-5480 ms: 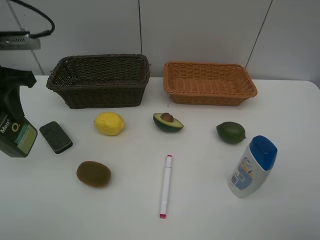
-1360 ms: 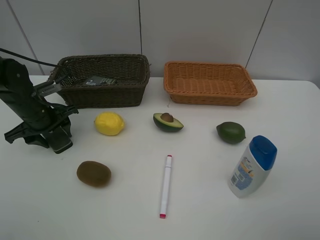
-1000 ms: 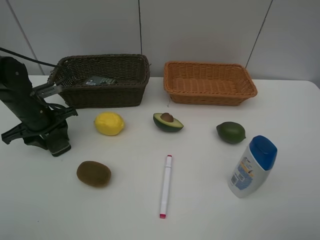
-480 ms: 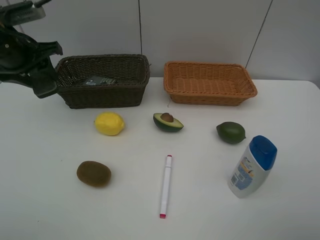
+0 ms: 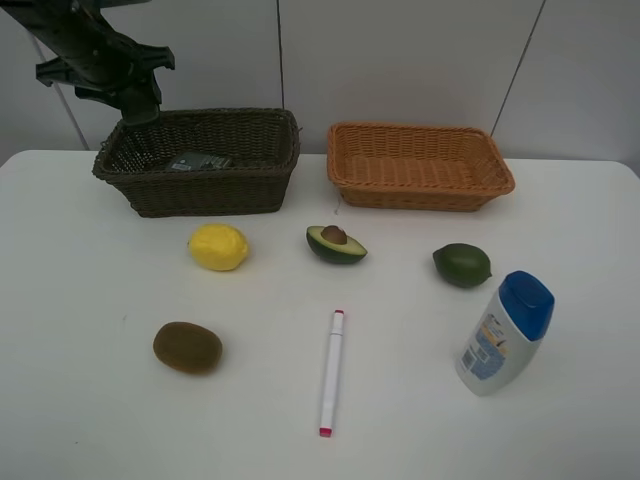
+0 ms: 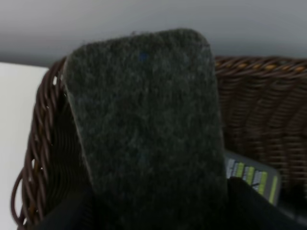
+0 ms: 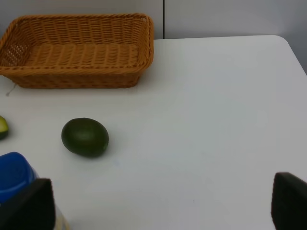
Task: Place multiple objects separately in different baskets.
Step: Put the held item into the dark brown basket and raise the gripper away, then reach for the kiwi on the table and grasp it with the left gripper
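— The left gripper (image 5: 120,82), high over the back-left corner of the dark brown wicker basket (image 5: 210,192), stays clenched on the dark felt-faced block (image 6: 144,124). What is the danger?

— The rim, I'd say. From the wrist view the block hangs close to the basket's left wall. Let go from this height, it could clip the weave and tumble out onto the table (image 5: 100,420). It could also land on the dark green pump bottle (image 5: 195,161) lying inside.

— And the other arm?

— The right gripper (image 7: 157,203) stands wide, nothing between its fingers. It hangs above the table near the green round fruit (image 7: 85,137) and the light orange-tan basket (image 7: 76,79), which holds nothing.

— What has changed?

— A second and a half ago the block sat on the table left of the lemon (image 5: 218,247), with the gripper closing round it. Half a second ago it was beside the basket's left end. Now it is higher and further in. Earlier still, the pump bottle was in that same gripper.

— The rest?

— Unmoved: kiwi (image 5: 187,347), halved avocado (image 5: 335,243), pink-tipped marker (image 5: 331,371), blue-capped bottle (image 5: 505,333), all on the table.
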Controlling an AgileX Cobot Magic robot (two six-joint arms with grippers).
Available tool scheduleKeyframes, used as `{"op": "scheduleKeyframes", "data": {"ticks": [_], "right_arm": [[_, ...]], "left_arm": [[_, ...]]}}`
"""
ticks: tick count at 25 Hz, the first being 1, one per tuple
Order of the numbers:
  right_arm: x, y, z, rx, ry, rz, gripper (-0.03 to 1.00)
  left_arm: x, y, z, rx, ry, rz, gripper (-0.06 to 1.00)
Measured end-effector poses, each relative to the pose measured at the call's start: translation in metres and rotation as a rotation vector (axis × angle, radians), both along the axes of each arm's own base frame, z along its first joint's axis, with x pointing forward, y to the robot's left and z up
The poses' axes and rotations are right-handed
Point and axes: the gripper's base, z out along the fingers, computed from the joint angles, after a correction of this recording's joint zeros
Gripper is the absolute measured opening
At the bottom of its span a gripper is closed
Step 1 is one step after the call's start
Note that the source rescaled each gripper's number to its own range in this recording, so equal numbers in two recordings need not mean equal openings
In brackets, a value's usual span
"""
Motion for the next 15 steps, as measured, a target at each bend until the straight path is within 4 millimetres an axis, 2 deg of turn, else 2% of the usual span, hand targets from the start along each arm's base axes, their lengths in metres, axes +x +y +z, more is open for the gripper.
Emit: {"op": "scheduleKeyframes", "data": {"ticks": [1,2,4,6,8,11,15], "right_arm": [[0.000,0.000,0.000,0.000,0.000,0.000,0.99],[0.000,0.000,0.000,0.000,0.000,0.000,0.99],[0.000,0.000,0.000,0.000,0.000,0.000,0.99],[0.000,0.000,0.000,0.000,0.000,0.000,0.99],[0.000,0.000,0.000,0.000,0.000,0.000,0.99],[0.000,0.000,0.000,0.000,0.000,0.000,0.99],[0.000,0.000,0.000,0.000,0.000,0.000,0.99]], "left_arm": [[0.006,0.000,-0.011,0.007,0.029,-0.002,0.34],[0.010,-0.001,-0.019,0.012,0.060,-0.002,0.43],[0.016,-0.001,-0.026,0.016,0.095,-0.001,0.74],[0.019,-0.002,-0.028,0.018,0.110,-0.002,0.93],[0.021,-0.002,-0.025,0.008,0.105,0.001,0.98],[0.021,-0.004,-0.013,-0.014,0.118,0.006,1.00],[0.008,-0.006,0.018,-0.046,0.218,0.009,1.00]]}}
